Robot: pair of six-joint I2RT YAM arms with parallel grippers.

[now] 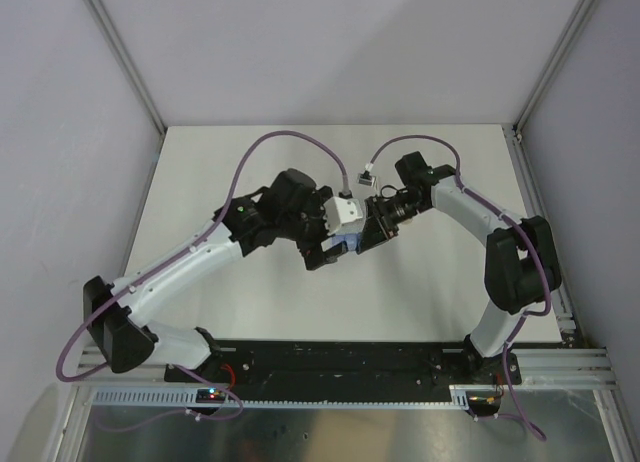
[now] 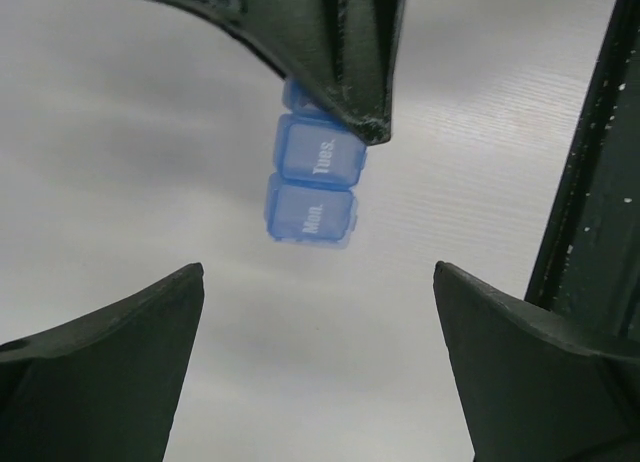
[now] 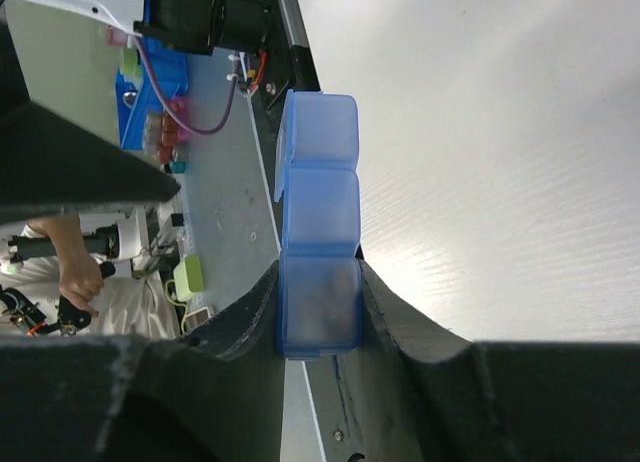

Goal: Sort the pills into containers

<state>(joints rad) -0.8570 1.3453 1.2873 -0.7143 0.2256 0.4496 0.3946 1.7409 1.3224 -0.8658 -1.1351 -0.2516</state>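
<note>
Blue pill organiser [image 3: 318,232], mid-frame, pinched at one end by the right gripper [image 3: 318,317], might pivot loose; left gripper [image 2: 318,277] released, lids [image 2: 312,214] seemingly shut.

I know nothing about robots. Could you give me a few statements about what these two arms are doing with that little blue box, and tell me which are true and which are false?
1. The right gripper holds the strip by one end compartment. True.
2. The left gripper is clamped on the strip as well. False: its jaws stand wide open, and the strip sits beyond them, untouched.
3. The strip bears the words Mon. and Tues. True.
4. The strip has five compartments. False: it has three, joined in a row.
</note>
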